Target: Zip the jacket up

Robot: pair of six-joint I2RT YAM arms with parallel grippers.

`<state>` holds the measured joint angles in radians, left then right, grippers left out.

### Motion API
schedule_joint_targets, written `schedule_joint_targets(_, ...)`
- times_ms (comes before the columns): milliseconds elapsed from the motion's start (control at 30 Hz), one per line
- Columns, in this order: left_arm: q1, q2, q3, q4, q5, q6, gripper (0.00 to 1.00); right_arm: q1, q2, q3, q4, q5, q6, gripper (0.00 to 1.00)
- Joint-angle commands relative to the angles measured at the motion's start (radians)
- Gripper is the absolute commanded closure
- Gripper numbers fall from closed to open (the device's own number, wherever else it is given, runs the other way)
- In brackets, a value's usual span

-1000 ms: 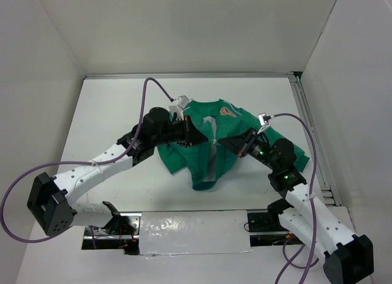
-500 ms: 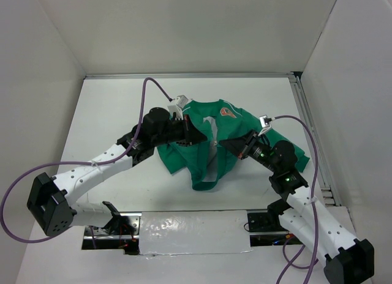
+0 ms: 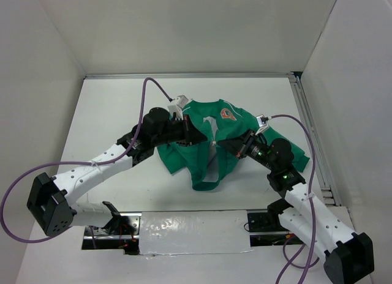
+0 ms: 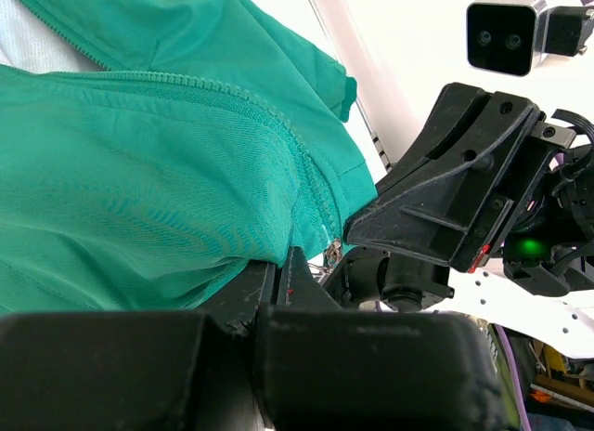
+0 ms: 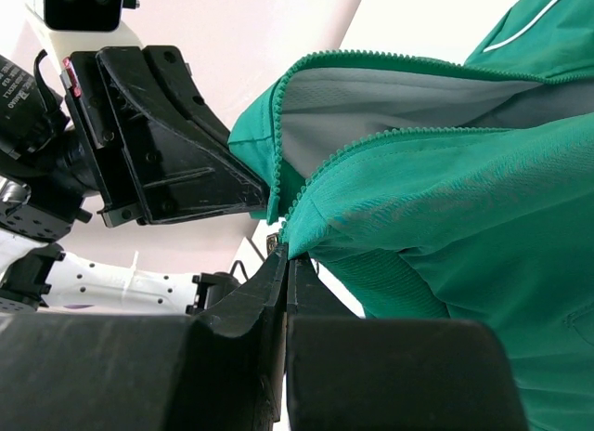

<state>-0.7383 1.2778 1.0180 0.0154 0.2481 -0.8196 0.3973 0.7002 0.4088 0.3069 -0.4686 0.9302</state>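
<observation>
Mid-frame, jacket (image 3: 184,158): fronts closer now, zip (image 5: 353,157) unjoined.
Left gripper (image 3: 205,139): pinching one zip edge.
Right gripper (image 3: 222,141): pinching the other.

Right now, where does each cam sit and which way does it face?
Top external: above and behind the bases, looking down at the table; left arm, right arm and the jacket show.
Left wrist: on the left arm, facing the right arm across the jacket; own fingers along the bottom, right gripper opposite.
Right wrist: on the right arm, facing the left arm; own fingers along the bottom, left gripper opposite.
Shared: both wrist views show the jacket's unzipped zipper edges and the other arm's gripper.
</observation>
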Motion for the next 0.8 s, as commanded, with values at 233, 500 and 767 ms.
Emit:
schedule_joint_targets(233, -0.007, -0.009, 0.013, 0.049, 0.017, 0.002, 1.00, 0.012, 0.007, 0.035, 0.089, -0.011, -0.008, 1.00)
schedule_joint_targets(500, -0.009, -0.014, 0.005, 0.064, 0.036, 0.010, 1.00, 0.012, 0.010, 0.030, 0.104, 0.008, -0.004, 1.00)
schedule_joint_targets(767, -0.009, -0.014, 0.002, 0.054, 0.008, 0.007, 1.00, 0.012, -0.001, 0.036, 0.084, 0.008, -0.014, 1.00)
